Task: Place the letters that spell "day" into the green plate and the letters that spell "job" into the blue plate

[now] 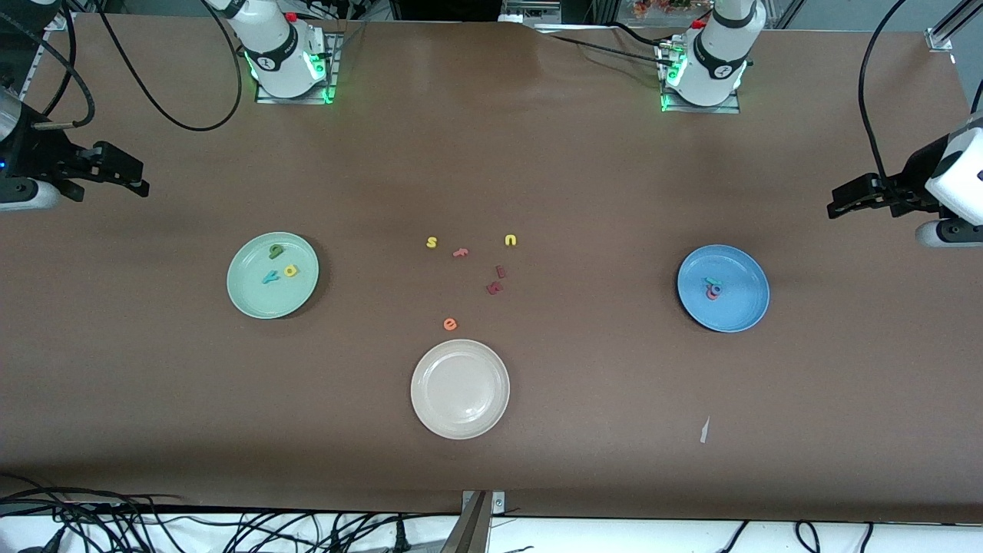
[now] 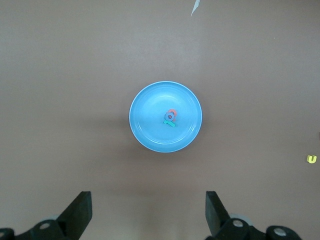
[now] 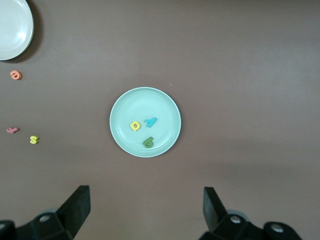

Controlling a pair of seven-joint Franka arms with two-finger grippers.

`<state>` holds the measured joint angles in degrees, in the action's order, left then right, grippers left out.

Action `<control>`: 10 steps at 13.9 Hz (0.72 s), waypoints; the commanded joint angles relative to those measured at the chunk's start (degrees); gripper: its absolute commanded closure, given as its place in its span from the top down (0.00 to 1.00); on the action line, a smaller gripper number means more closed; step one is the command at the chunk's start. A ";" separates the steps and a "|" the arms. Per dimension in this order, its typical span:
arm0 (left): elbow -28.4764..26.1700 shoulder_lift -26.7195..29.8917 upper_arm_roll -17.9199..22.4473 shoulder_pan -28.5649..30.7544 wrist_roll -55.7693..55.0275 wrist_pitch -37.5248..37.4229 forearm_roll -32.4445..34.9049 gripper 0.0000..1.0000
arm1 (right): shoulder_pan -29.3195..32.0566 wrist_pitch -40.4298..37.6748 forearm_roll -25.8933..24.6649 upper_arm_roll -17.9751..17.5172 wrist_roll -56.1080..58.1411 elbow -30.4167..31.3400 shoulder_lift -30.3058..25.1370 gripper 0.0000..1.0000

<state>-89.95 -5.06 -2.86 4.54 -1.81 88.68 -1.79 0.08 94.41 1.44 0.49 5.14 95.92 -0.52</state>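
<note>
The green plate (image 1: 249,296) lies toward the right arm's end of the table and holds an olive "d" (image 1: 276,250), a yellow "a" (image 1: 290,270) and a teal "y" (image 1: 270,277). The blue plate (image 1: 741,307) lies toward the left arm's end. In it, a teal "j" (image 1: 712,282), a blue "o" (image 1: 715,289) and a salmon "b" (image 1: 713,296) are bunched together. My right gripper (image 1: 123,177) hangs open and empty above its end of the table, well clear of the green plate (image 3: 130,107). My left gripper (image 1: 845,203) hangs likewise, open, high over bare table beside the blue plate (image 2: 150,107).
A cream-white plate (image 1: 460,415) sits nearest the front camera at mid-table. Loose letters lie between the plates: yellow "s" (image 1: 431,243), yellow "u" (image 1: 511,240), a pink letter (image 1: 460,252), two dark red ones (image 1: 496,280), an orange "e" (image 1: 450,324). A white scrap (image 1: 704,430) lies nearer the front camera than the blue plate.
</note>
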 commanded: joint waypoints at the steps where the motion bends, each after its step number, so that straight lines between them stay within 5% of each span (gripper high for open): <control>1: -0.75 0.66 -0.22 0.03 1.20 0.79 1.00 1.00 | 0.01 -0.63 -0.03 -0.22 -0.57 -0.12 -0.28 1.00; 10: -0.84 0.75 -0.22 -0.06 1.20 1.05 1.08 1.00 | 0.01 -0.63 -0.21 -0.31 -0.31 -0.47 0.25 1.00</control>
